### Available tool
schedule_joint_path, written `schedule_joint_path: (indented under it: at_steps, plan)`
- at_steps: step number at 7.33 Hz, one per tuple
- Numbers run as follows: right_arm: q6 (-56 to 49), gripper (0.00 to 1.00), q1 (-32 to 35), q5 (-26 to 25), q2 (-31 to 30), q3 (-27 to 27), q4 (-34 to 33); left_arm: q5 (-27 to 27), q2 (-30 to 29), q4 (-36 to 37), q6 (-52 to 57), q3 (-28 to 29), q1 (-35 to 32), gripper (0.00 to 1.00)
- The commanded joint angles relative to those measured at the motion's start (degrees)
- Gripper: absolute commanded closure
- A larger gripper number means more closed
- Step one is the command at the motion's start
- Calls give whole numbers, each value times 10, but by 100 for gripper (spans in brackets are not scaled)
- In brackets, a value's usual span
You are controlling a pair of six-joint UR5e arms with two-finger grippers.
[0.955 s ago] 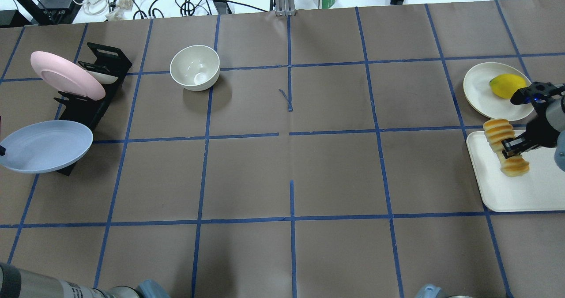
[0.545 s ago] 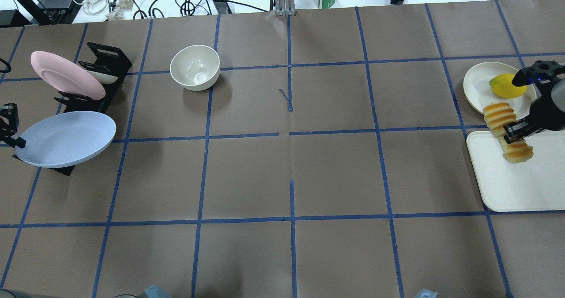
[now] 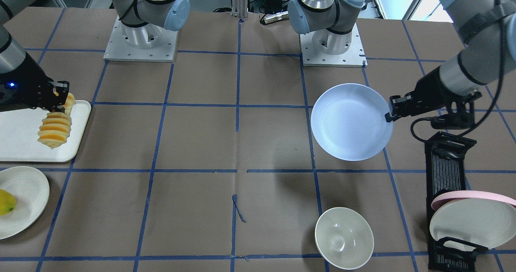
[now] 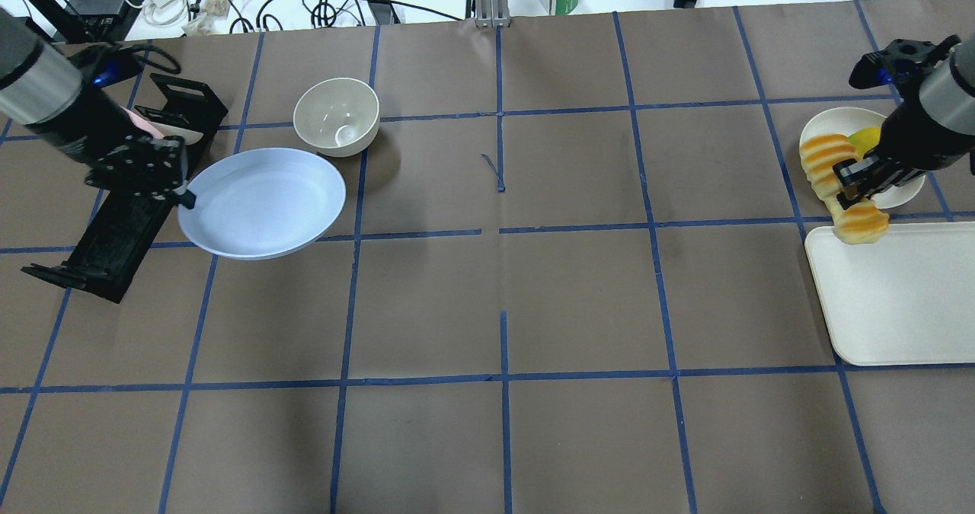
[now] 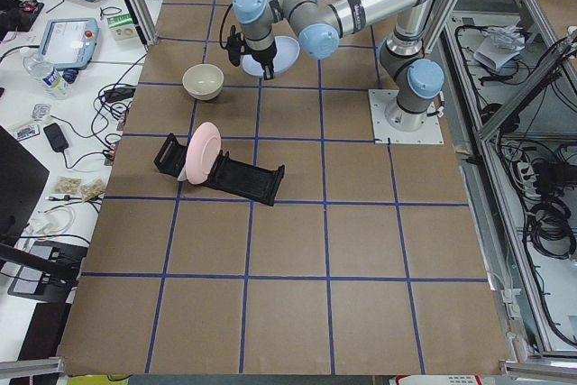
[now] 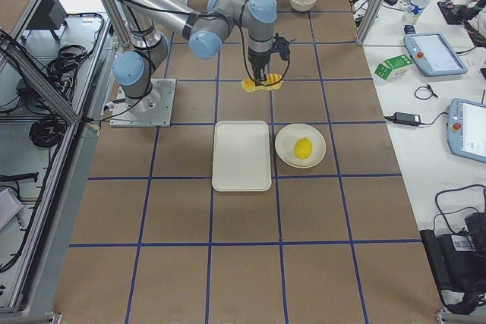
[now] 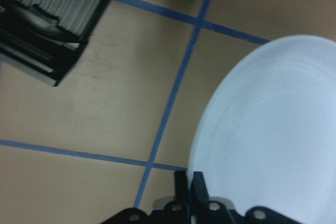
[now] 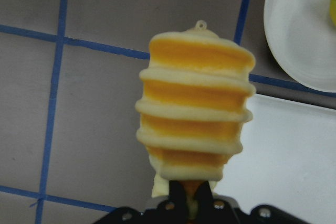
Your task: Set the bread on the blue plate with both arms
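The blue plate (image 4: 263,202) is held in the air, tilted, right of the rack and near the white bowl. My left gripper (image 4: 183,198) is shut on its left rim; the wrist view shows the plate (image 7: 273,129) pinched between the fingers. It also shows in the front view (image 3: 350,121). My right gripper (image 4: 845,183) is shut on the bread (image 4: 861,225), an orange and pale yellow ridged loaf. The loaf hangs in the air over the tray's far left corner. It shows in the right wrist view (image 8: 195,108) and the front view (image 3: 54,129).
A white tray (image 4: 899,293) lies at the right edge, with a cream plate (image 3: 24,199) holding a yellow fruit (image 3: 6,201) beyond it. A deep white bowl (image 4: 336,116) stands just behind the blue plate. A black dish rack (image 4: 114,232) with a pink plate (image 3: 471,195) stands at the left.
My left gripper has carried the blue plate out of the rack and rightward, toward the bowl. My right gripper has lifted the bread away from the tray, toward the cream plate.
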Motion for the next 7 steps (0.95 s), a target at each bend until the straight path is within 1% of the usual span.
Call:
schedule_joint_path:
  at_steps: [1, 2, 3, 4, 5, 7]
  plan:
    - [57, 100, 54, 1, -1, -22, 21, -29, -18, 124, -159, -27, -150, 100]
    - [73, 100, 64, 18, -2, -21, 29, -29, -36, 204, -253, -59, -211, 100]
    - [81, 100, 70, 28, -2, -18, 29, -25, -73, 302, -270, -110, -249, 100]
    - [85, 100, 80, 30, -4, -7, 29, -26, -102, 426, -268, -160, -258, 100]
    - [123, 100, 101, 31, -4, -4, 29, -27, -129, 487, -264, -170, -258, 100]
    - [200, 100, 174, 31, 2, -4, 21, -28, -169, 502, -236, -174, -261, 100]
